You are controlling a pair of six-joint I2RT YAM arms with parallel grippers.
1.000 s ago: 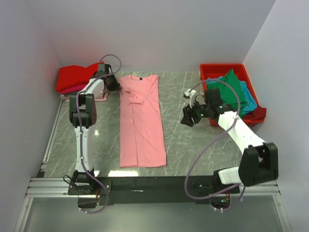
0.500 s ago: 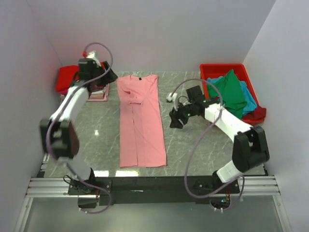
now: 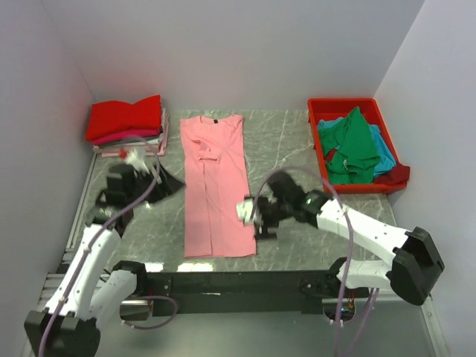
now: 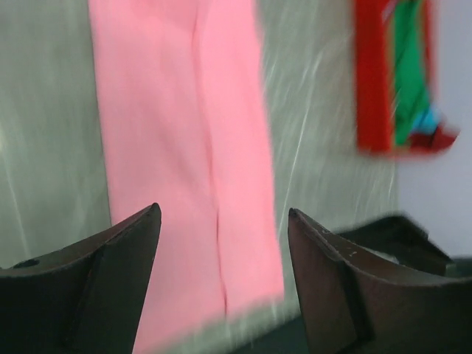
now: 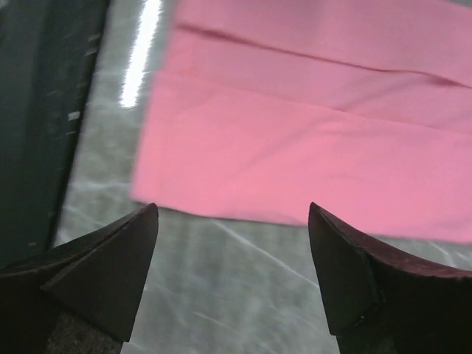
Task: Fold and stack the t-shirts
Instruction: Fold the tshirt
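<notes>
A light pink t-shirt (image 3: 217, 178) lies flat as a long narrow strip, sides folded in, dark neck label at the far end. It also shows in the left wrist view (image 4: 184, 147) and the right wrist view (image 5: 317, 110). My left gripper (image 3: 169, 184) is open and empty above the table just left of the shirt's middle. My right gripper (image 3: 260, 221) is open and empty just right of the shirt's near right corner. A stack of folded red and magenta shirts (image 3: 125, 119) sits at the far left. Green, teal and maroon shirts (image 3: 355, 145) fill the bin.
A red plastic bin (image 3: 327, 108) stands at the far right, also seen in the left wrist view (image 4: 372, 74). The black rail (image 3: 238, 282) runs along the table's near edge. White walls enclose the left, back and right.
My left gripper has swung from the stack at the far left back toward the near side, beside the shirt's middle. My right gripper has moved from near the bin to the shirt's near right corner.
</notes>
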